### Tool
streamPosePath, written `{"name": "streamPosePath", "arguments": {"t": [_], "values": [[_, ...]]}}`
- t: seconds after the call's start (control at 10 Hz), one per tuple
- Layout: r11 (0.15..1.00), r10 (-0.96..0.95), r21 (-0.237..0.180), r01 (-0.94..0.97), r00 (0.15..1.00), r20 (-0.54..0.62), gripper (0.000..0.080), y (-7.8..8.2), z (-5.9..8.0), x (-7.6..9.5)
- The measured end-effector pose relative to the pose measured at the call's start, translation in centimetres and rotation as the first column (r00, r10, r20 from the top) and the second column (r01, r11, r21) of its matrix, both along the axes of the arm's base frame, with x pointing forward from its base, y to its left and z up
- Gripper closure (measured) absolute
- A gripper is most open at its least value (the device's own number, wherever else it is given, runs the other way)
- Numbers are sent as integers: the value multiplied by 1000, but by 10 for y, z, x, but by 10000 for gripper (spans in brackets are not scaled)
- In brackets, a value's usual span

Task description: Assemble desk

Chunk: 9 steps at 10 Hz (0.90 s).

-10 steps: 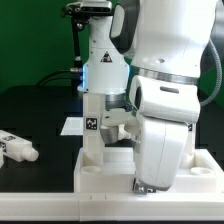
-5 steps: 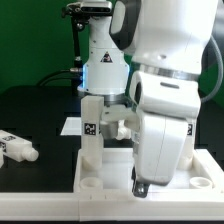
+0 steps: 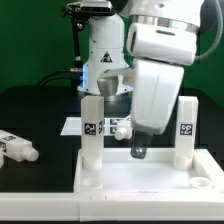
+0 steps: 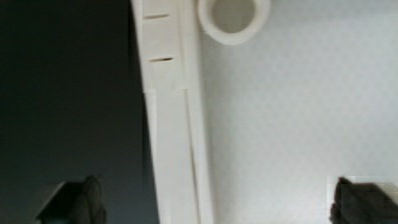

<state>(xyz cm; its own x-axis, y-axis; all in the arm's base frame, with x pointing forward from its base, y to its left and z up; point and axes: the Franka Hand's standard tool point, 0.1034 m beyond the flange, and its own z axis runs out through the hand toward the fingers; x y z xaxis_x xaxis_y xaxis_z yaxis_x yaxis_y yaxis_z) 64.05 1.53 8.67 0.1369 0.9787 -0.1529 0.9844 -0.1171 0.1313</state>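
As it hangs over the panel, gripper (image 3: 138, 150): jaws wide apart, nothing between them; dark fingertips (image 4: 75, 200) far apart in wrist view.
Desk panel (image 3: 150, 183): flat on black table (image 3: 40, 120), bottom centre of exterior view.
Left leg (image 3: 92, 128): upright on panel, the exterior view's left, tag facing camera.
Right leg (image 3: 186, 128): upright on panel, the exterior view's right, tagged.
Loose leg (image 3: 18, 148): lying on table, lower left of frame, well apart from panel.
Socket (image 4: 233, 18): round, beside panel rim, wrist view.
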Motion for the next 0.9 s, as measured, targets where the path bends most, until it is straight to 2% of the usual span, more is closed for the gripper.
{"name": "streamPosePath", "arguments": {"t": [0.3,0.4,0.6,0.7,0.9], "values": [[978,-207,27,207,978,29,150,0,1,0],[961,-274,37,273,962,25,150,1,14,-8],[898,-435,85,431,900,39,150,3,50,-37],[874,-481,103,475,875,51,150,2,58,-43],[802,-593,129,583,803,60,150,3,55,-43]]}}
